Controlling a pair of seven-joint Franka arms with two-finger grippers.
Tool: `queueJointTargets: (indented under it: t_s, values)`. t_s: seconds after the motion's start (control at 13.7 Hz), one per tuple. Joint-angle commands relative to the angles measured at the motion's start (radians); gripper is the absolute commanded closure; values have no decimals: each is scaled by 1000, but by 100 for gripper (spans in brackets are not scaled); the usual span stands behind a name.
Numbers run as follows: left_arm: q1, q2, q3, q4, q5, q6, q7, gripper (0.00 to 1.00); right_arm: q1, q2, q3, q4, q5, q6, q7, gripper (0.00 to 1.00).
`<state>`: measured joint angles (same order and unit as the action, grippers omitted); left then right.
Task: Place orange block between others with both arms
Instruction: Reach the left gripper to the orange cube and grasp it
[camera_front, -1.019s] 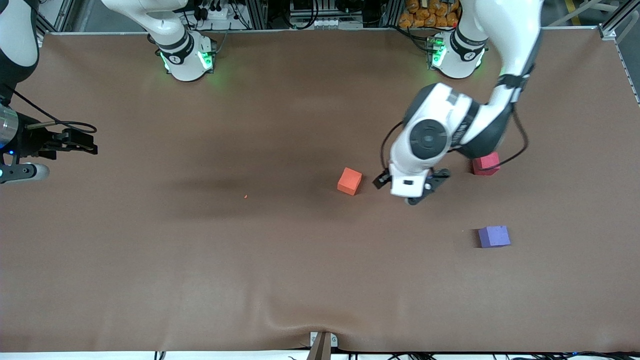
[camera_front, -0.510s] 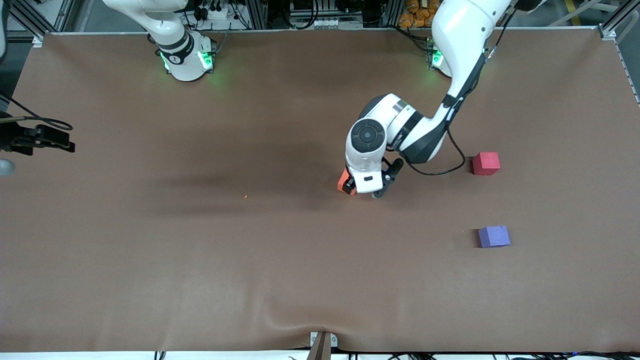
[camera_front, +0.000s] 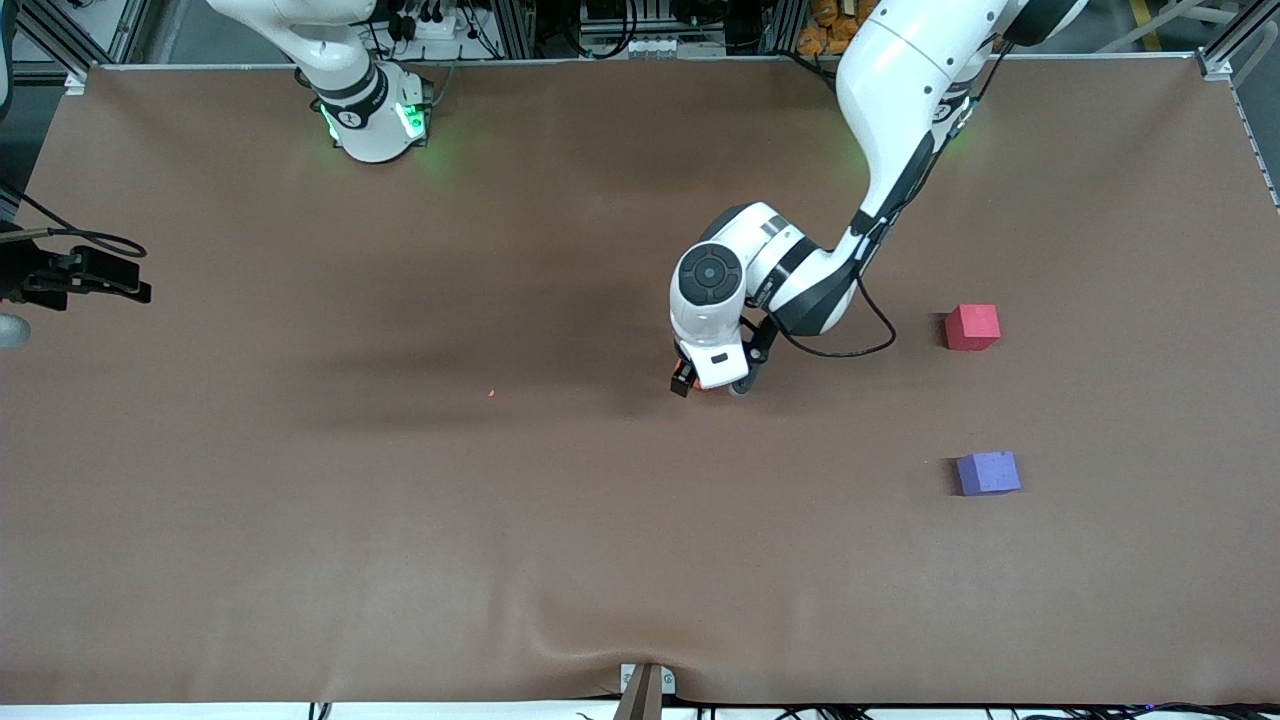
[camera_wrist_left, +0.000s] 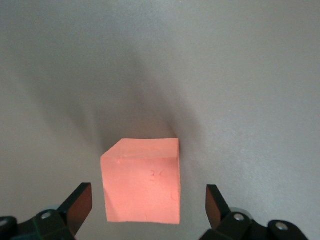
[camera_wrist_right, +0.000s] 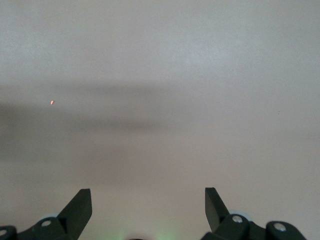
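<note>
The orange block lies on the brown table, and in the front view only a sliver of it shows under the left hand. My left gripper is low over it and open, one finger on each side with a gap to the block. In the front view the left gripper hangs from the bent white arm. The pinkish-red cube and the purple-blue cube sit toward the left arm's end, the purple-blue one nearer the camera. My right gripper waits open at the right arm's end of the table, with nothing in it.
A tiny orange speck lies on the cloth between the two grippers. The brown cloth has a raised wrinkle by a metal bracket at the edge nearest the camera.
The left arm swung toward the right arm's end, from beside the orange block to straddling it. The right gripper drew back toward the table's end, then stayed still.
</note>
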<state>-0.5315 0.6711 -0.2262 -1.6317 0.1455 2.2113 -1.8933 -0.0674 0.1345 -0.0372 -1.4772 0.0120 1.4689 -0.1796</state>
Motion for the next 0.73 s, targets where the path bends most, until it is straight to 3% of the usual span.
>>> queueJointTargets:
  t_s: [0.0, 0.29, 0.44, 0.51, 0.66]
  values:
    - [-10, 1, 10, -51, 37, 60, -36, 0, -26, -6, 28, 11, -21, -22, 0, 0]
    - [-5, 7, 10, -70, 37, 113, -36, 4, -43, -3, 23, 14, -24, -24, -4, 0]
    - [1, 19, 10, -60, 37, 126, -36, 71, -51, -4, 23, 14, -26, -25, 2, 0]
    - [4, 19, 11, -60, 37, 130, -30, 97, -57, -7, 22, 14, -24, -41, 2, 0]
    - [19, 10, 14, -60, 39, 130, -3, 100, -68, -6, 23, 17, -18, -85, 3, 0]
